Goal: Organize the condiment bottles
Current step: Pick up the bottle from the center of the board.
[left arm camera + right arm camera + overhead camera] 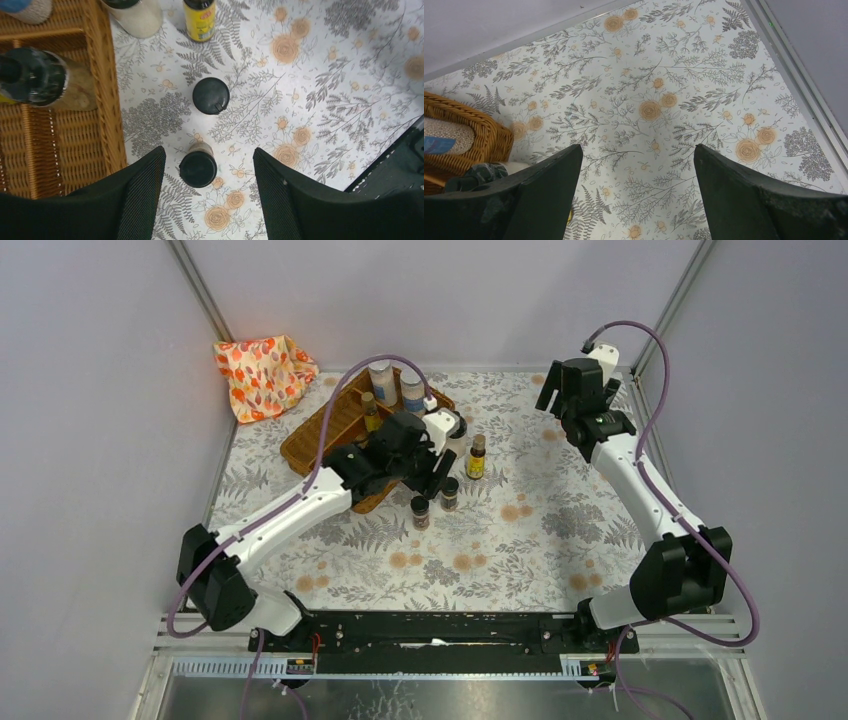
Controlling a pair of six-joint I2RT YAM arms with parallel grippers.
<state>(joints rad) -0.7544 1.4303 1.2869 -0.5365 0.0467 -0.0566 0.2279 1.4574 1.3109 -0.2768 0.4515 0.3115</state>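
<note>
Top external: far tall jar [382,380] and near tall jar [412,392], both clear with white fill, stand in the far end of the wicker tray [320,440]. The tray sits toward the far-left corner of the table [560,530]. Squat white-filled jar [457,432] is on the table just outside the tray's right wall. Tray yellow bottle [370,412] stands inside the tray; table yellow bottle [477,457] stands near the table's centre. Two short dark black-capped ones are nearer the front edge: far spice jar [449,492], near spice jar [420,512].

Left wrist: left gripper [207,152] open, fingers either side of the near spice jar, gap on both sides, gripping nothing.

Right wrist: right gripper [639,150] wide open, empty, above the far-right corner.

Labels: yellow on the table yellow bottle, blue on a tall jar; print unreadable.
</note>
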